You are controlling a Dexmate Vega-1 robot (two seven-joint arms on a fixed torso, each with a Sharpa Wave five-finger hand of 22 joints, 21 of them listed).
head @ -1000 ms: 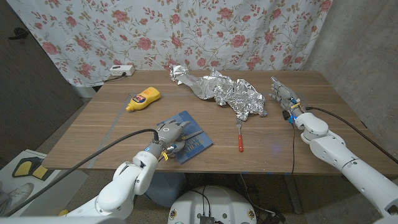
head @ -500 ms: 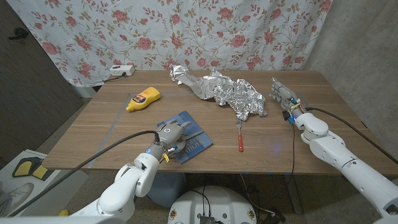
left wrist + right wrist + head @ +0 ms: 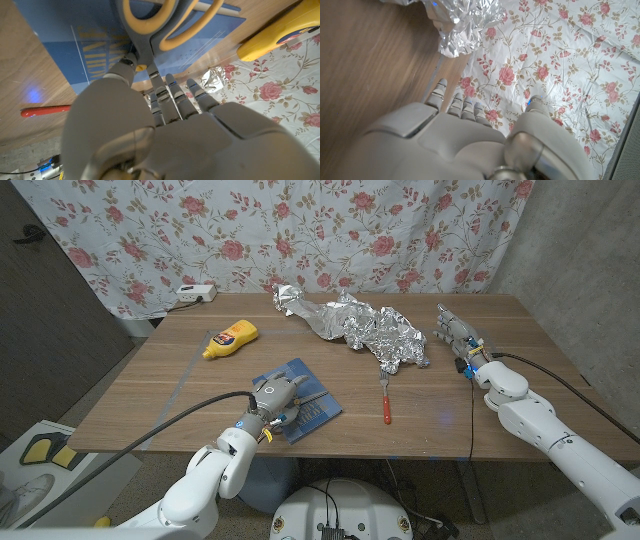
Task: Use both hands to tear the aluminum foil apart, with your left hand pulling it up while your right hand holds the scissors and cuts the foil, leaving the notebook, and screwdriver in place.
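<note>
The aluminum foil [image 3: 358, 326] is spread across the rear middle of the desk [image 3: 160, 390]. A bottle [image 3: 230, 339] lies to its left, and the screwdriver [image 3: 384, 402] lies just in front of it. The notebook [image 3: 310, 412] is placed at the near edge, with the scissors [image 3: 165, 25] on it and the left hand [image 3: 274, 398] over both. The right hand [image 3: 456, 333] is positioned to the right of the foil, apart from it.
</note>
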